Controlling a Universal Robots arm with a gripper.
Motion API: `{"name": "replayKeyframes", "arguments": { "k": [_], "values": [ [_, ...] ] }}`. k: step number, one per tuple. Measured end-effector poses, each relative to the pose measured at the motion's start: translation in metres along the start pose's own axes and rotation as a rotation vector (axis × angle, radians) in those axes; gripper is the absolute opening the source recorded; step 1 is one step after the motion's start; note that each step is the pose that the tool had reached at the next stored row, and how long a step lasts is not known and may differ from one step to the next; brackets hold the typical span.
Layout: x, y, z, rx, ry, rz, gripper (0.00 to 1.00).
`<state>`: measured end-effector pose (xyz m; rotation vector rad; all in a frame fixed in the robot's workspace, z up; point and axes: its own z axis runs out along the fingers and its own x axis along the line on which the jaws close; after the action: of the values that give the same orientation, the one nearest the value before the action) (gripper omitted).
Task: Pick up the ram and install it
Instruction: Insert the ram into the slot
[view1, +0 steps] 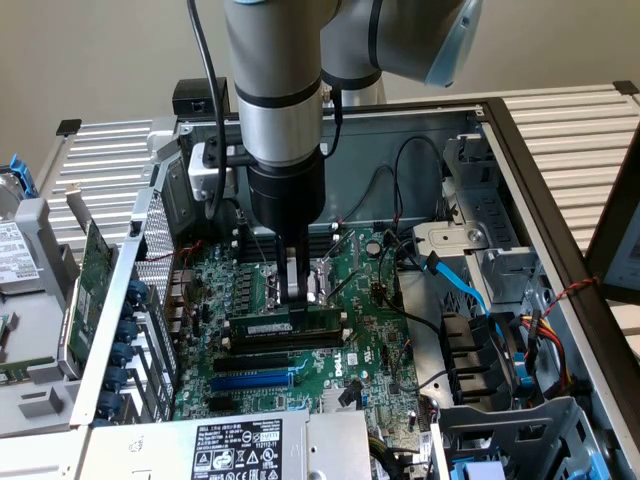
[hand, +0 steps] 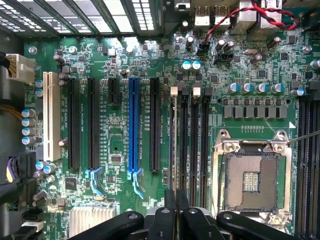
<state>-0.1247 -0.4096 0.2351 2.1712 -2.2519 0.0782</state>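
Note:
The ram (view1: 262, 328) is a long narrow green stick with a white label. It stands on edge in a black memory slot on the motherboard (view1: 370, 330), next to the other black slots. In the wrist view the ram (hand: 173, 145) is seen edge-on as a thin line running along the slot beside three more memory slots (hand: 192, 145). My gripper (view1: 300, 298) reaches straight down from the arm onto the stick's upper edge. Its black fingers (hand: 169, 210) stand almost together, shut on the ram's top edge, and my gripper (hand: 176, 200) sits near the middle of the stick.
The bare CPU socket (hand: 250, 175) lies right beside the memory slots. A blue slot (hand: 133, 125) and black expansion slots flank the other side. Blue and black cables (view1: 460, 290) and drive bays crowd the exterior view's right. A green expansion card (view1: 95, 270) leans outside the case wall.

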Motion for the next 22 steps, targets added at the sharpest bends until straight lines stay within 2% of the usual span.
{"name": "replayKeyframes", "arguments": {
  "k": [22],
  "values": [
    [0.0005, 0.0000, 0.0022, 0.0000, 0.0001, 0.009, 0.13]
  ]
}}
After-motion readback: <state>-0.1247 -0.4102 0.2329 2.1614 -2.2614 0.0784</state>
